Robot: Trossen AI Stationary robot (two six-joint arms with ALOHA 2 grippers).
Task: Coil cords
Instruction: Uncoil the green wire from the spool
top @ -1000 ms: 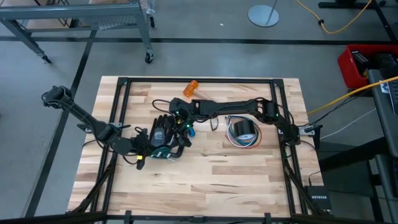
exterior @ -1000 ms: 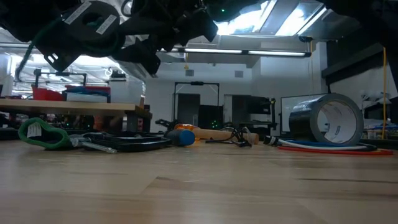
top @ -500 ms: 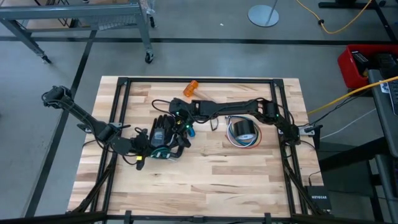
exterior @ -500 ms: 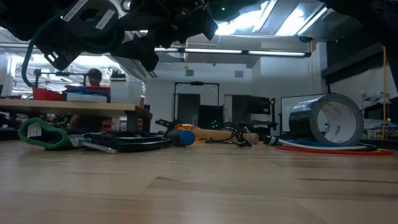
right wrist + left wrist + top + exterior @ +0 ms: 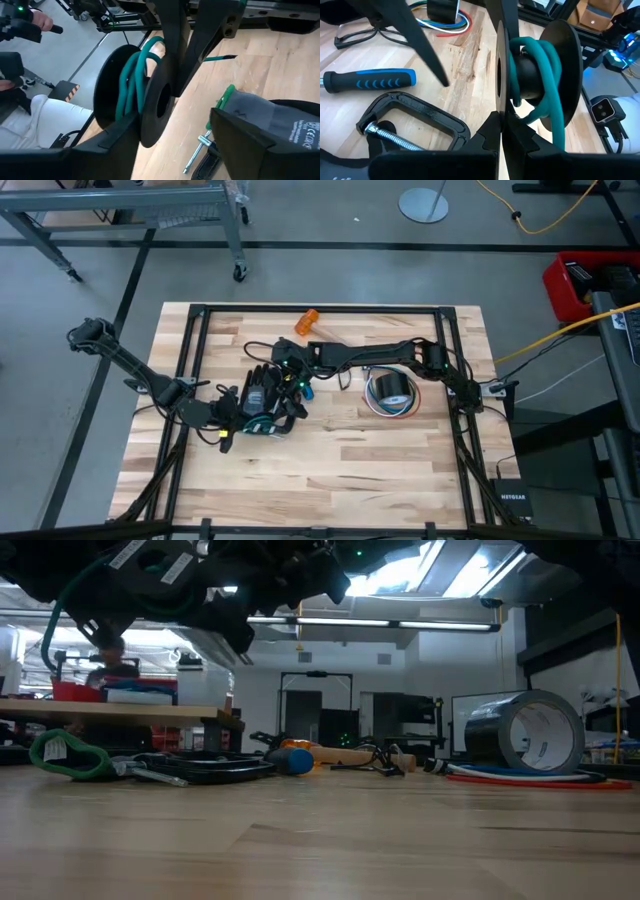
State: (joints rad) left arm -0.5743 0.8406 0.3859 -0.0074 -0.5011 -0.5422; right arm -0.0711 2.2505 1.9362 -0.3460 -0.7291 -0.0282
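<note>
Left wrist view showed the teal-green cord (image 5: pixel 536 75) wound in several turns round the hub of a black plastic spool (image 5: pixel 540 70), with one strand hanging off below the hub, so by my reading the winding was partly done and a tail remained to take up. The left gripper (image 5: pixel 500 125) was closed tight on the spool's near flange, holding it on edge above the table. In the right wrist view the same spool (image 5: pixel 135 95) stood with the right gripper (image 5: pixel 195 35) at it, fingers spread wide; whether they had hold of the cord could not be told. From above, both grippers met just left of the table's centre, the left gripper (image 5: pixel 253 419) at about seven o'clock of the right gripper (image 5: pixel 285 370). A bundle of red, white and blue wires (image 5: pixel 388 405) lay loose round a roll of grey tape (image 5: pixel 390 388) at three o'clock of them, already coiled by the look of it. A blue-handled screwdriver (image 5: pixel 367 80) and a black metal C-clamp (image 5: pixel 410 117) lay on the pale wooden table (image 5: pixel 350 460) beneath the spool.
</note>
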